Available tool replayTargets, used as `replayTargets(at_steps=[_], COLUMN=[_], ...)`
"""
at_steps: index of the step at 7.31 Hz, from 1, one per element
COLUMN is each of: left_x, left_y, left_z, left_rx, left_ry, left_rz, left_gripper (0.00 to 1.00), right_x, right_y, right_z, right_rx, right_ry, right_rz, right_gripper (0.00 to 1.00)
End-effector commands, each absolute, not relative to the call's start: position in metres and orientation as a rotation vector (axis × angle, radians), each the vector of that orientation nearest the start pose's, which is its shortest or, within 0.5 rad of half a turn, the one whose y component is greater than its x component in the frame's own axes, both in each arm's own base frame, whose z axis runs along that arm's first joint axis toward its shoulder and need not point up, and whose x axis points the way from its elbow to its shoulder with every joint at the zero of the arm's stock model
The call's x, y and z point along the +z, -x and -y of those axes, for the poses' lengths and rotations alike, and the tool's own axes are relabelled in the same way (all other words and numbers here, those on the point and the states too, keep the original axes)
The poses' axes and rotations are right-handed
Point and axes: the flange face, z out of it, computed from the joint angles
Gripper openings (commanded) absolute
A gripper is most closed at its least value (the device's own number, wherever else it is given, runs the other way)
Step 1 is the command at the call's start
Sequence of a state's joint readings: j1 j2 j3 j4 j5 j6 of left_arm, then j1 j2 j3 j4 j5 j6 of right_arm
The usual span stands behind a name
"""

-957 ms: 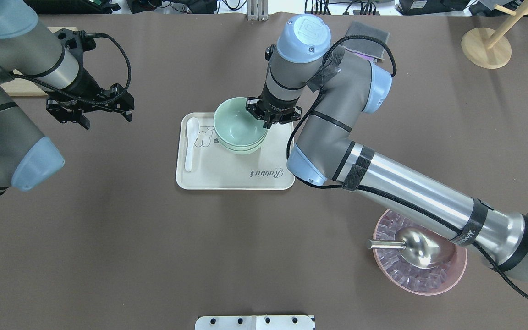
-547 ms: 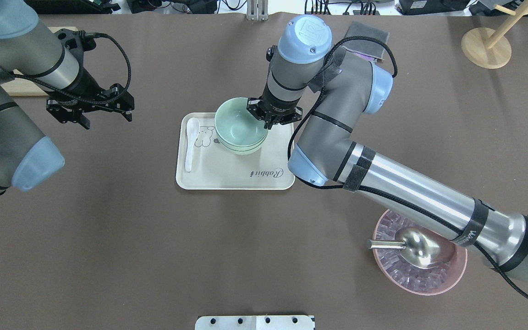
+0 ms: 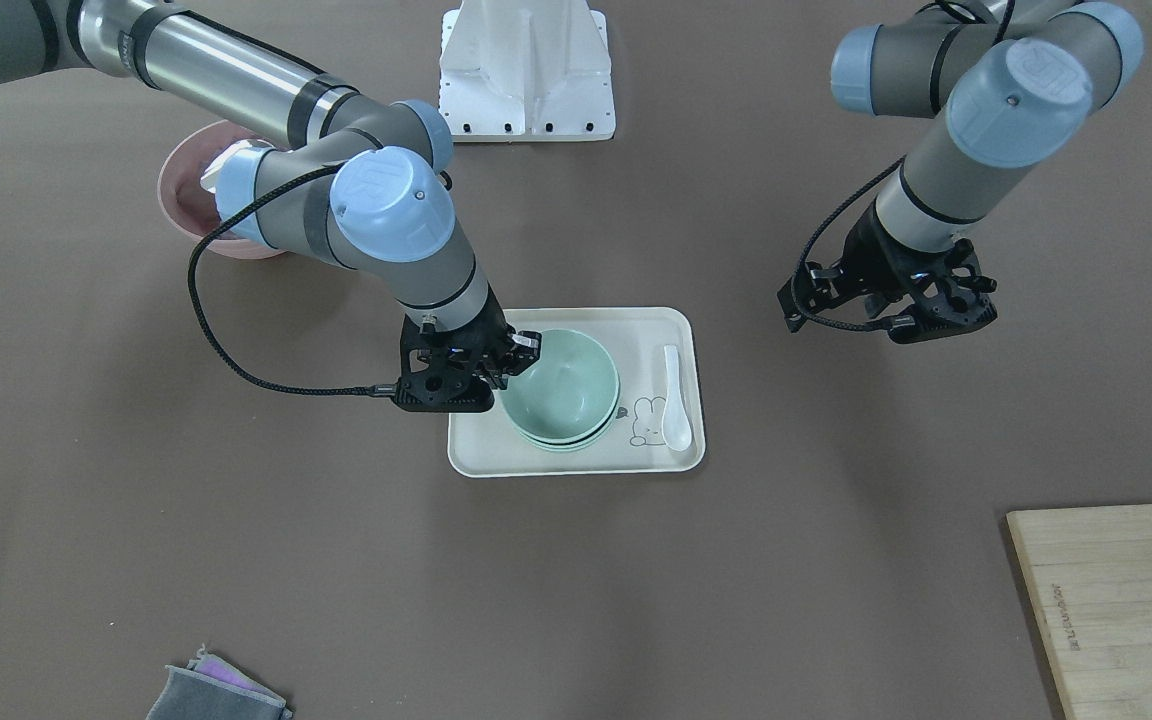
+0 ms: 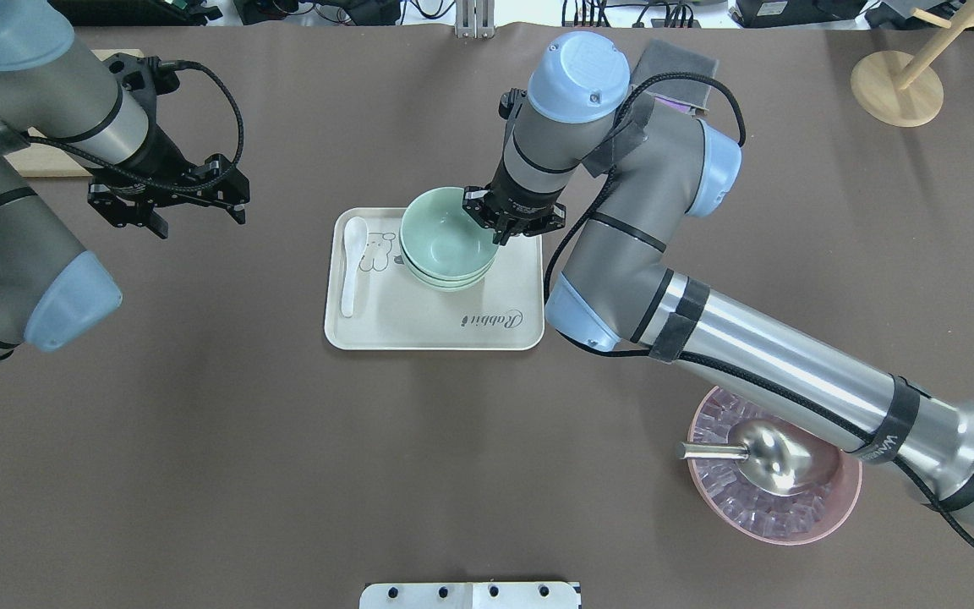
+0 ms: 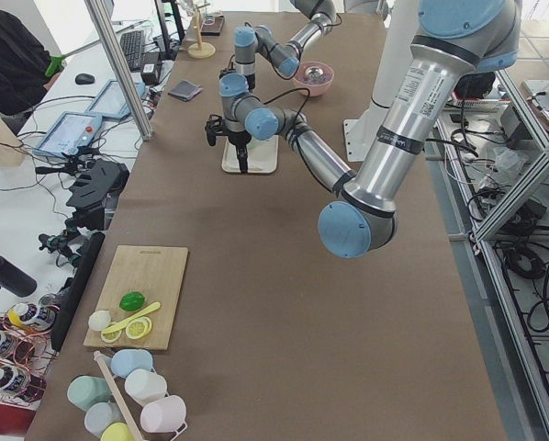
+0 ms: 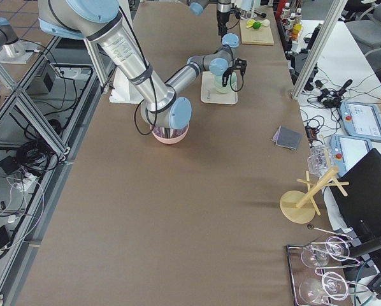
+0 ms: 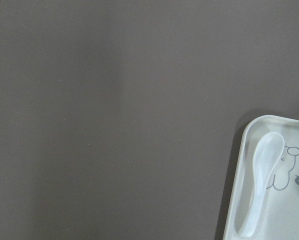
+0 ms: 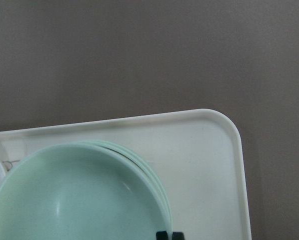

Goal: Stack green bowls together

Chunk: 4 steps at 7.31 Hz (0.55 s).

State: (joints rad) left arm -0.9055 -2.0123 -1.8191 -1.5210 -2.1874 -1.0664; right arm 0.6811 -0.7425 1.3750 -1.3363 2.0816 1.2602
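Three pale green bowls (image 4: 445, 237) sit nested in one pile on the cream tray (image 4: 419, 326). The pile also shows in the front view (image 3: 561, 385) and the right wrist view (image 8: 74, 200). My right gripper (image 4: 500, 230) is shut on the right rim of the top green bowl, which sits slightly off-centre on the two below. In the front view this gripper (image 3: 516, 355) is at the pile's left edge. My left gripper (image 4: 161, 216) is open and empty, hovering over bare table left of the tray.
A white spoon (image 4: 352, 262) lies on the tray's left side. A pink bowl (image 4: 842, 507) with a metal scoop (image 4: 770, 457) stands near right. A grey cloth (image 4: 681, 63) and a wooden stand (image 4: 897, 89) are at the far right. A cutting board (image 3: 1116, 600) lies beyond the left arm.
My right gripper has moved slightly right and down with the top bowl, bringing it closer onto the two lower bowls. The left arm has barely moved.
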Motion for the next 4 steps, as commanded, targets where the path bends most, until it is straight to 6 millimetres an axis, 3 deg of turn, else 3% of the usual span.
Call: replayTargets(at_steps=[1, 4], left_x=[0.3031, 0.3002], left_y=[-0.3191, -0.3158], left_z=[0.5288, 0.5290], left_rx=[-0.178, -0.171], left_ry=[0.052, 0.042], left_rz=[-0.857, -0.863], left_gripper=[0.98, 0.98], right_x=[0.2031, 0.1933], right_y=[0.5316, 0.5260], right_z=[0.5402, 0.5373], right_rx=[0.114, 0.106], right_ry=[0.008, 0.006], right_rz=[0.973, 0.995], right_gripper=[1.00, 1.00])
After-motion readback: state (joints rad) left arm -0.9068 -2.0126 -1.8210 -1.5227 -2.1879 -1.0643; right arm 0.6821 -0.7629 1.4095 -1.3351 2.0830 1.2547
